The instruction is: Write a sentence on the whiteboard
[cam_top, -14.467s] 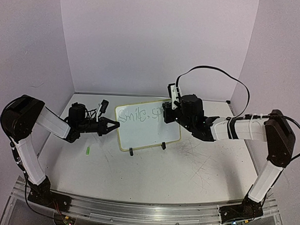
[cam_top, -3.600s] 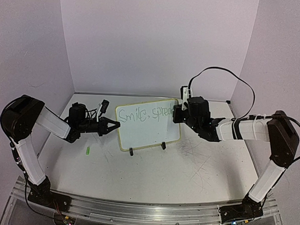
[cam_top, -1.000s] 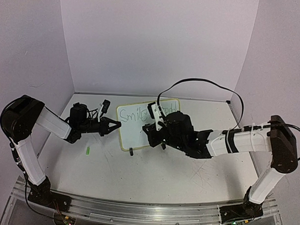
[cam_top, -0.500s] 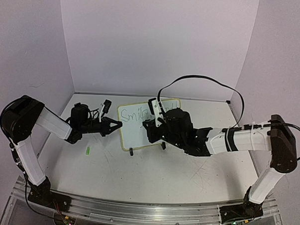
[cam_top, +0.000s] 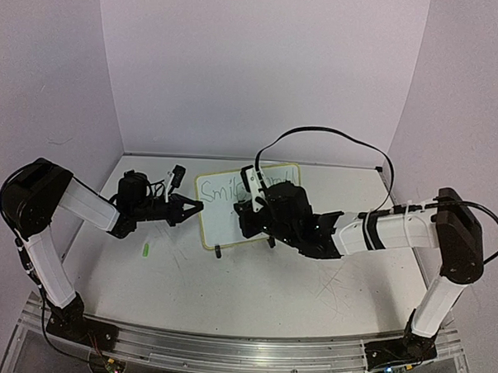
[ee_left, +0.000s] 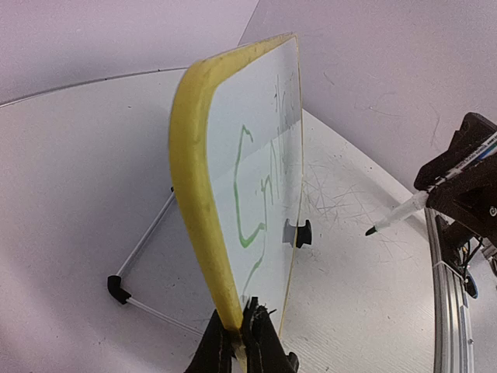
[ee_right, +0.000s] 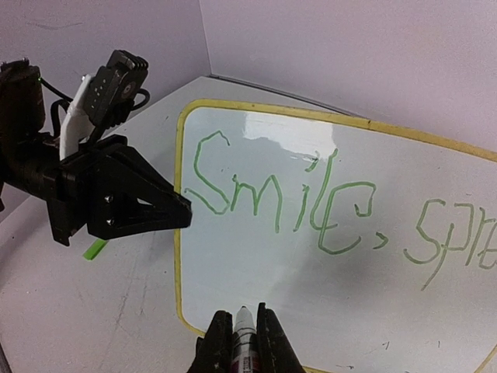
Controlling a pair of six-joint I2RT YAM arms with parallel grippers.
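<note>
Because the small white rectangular whiteboard with the pale yellow frame (cam_top: 217, 225) rests only on two small black feet (cam_top: 218, 252) and a thin wire prop (ee_left: 144, 241), the largest risk is that a firm stroke tips it back or skids it. It stands tilted at the far centre of the scratched white desk (cam_top: 252, 302). Its one restraint is the left end effector (ee_left: 242, 330), whose jaws are pinched tight on the frame's left edge.

A second risk is collision. The right end effector (ee_right: 242, 338) grips a white-barrelled marker with a dark tip (ee_right: 244, 325) and hangs in front of the board's middle, near the left end effector; a stroke begun too far left could strike those jaws. The tip appears well off the surface in the left wrist view.

Lesser risks are that the marker slips in the grip under pressure, giving a broken line, or that new strokes run up into the thin light green handwritten sentence (ee_right: 334, 221), which reads "Smile, spre" before the view cuts it off. It fills the upper band of the board.

Other things:
- A black cable (cam_top: 317, 132) loops above the right arm, clear of the board.
- A small green piece (cam_top: 146, 250), probably a cap, lies on the desk to the near left, obstructing nothing.
</note>
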